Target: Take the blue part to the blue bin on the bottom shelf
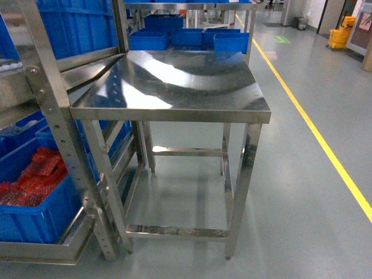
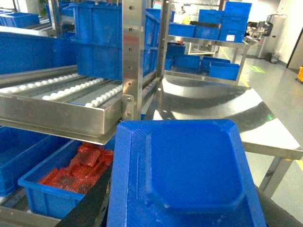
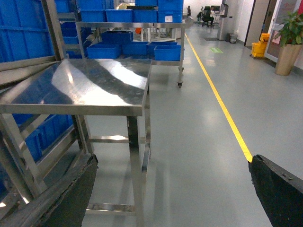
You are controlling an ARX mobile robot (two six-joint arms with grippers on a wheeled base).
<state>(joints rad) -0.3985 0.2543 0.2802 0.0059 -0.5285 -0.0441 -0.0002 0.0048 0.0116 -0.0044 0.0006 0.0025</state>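
1. Left end effector [image 2: 182, 208]: in the left wrist view a blue part [image 2: 189, 170], a flat tray-like moulding with chamfered corners, fills the foreground between the dark fingers. It appears clamped on the part. The contact faces are hidden, so the grip quality cannot be confirmed.

2. Right end effector [image 3: 173, 189]: fingers set wide apart, nothing between them, aimed at the floor beside the steel surface [image 3: 85, 87].

3. Target: a blue bin [image 2: 57, 189] sits on the bottom shelf [image 1: 52, 251], below and left of the held part. It already holds red items [image 2: 78, 170]. A roller-rail level [image 2: 61, 101] overhangs it.

4. Step in hand, as judged: the part is carried and placement is not yet made.

5. Next move calls for lowering the part leftward under the roller level and over the bin opening. Risk: striking the rail's front edge or the rack upright [image 2: 132, 56].

6. The steel surface carries nothing in the head view.
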